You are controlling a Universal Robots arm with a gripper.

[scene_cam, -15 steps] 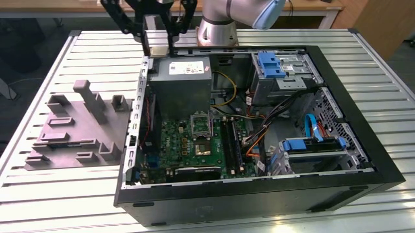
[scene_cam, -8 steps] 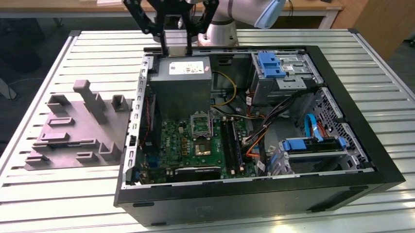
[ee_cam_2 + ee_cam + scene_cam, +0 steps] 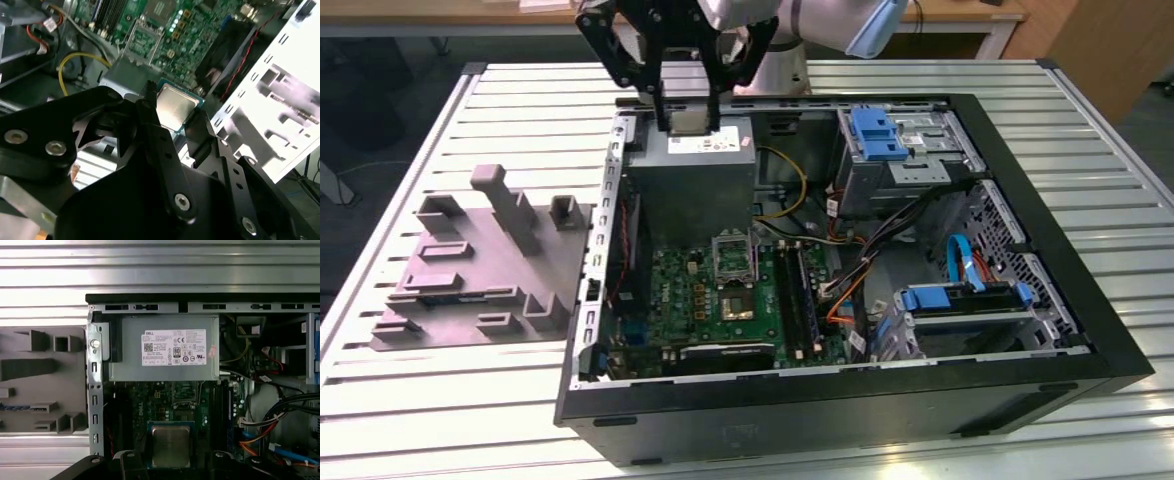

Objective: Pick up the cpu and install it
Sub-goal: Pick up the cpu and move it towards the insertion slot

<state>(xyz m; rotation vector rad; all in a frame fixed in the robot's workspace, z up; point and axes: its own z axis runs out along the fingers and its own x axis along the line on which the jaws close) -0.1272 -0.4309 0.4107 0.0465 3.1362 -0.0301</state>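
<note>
My gripper (image 3: 691,122) hangs over the back of the open computer case, above the grey power supply (image 3: 694,190). It is shut on the cpu (image 3: 691,108), a small flat square chip with a silvery-beige top. In both wrist views the cpu (image 3: 174,106) (image 3: 171,445) sits flat between the black fingers (image 3: 150,117), one on each side. The metal-framed socket (image 3: 732,257) (image 3: 186,394) (image 3: 145,42) lies on the green motherboard below the power supply, with its frame lifted open. The dark square with a grey centre (image 3: 738,305) next to the frame is the empty socket itself.
The black case (image 3: 1067,300) stands on a slatted metal table (image 3: 440,140). A grey foam holder (image 3: 480,265) lies on the exterior view's left of the case. Drive bays with blue tabs (image 3: 878,135) and loose cables (image 3: 881,255) fill the case's other side.
</note>
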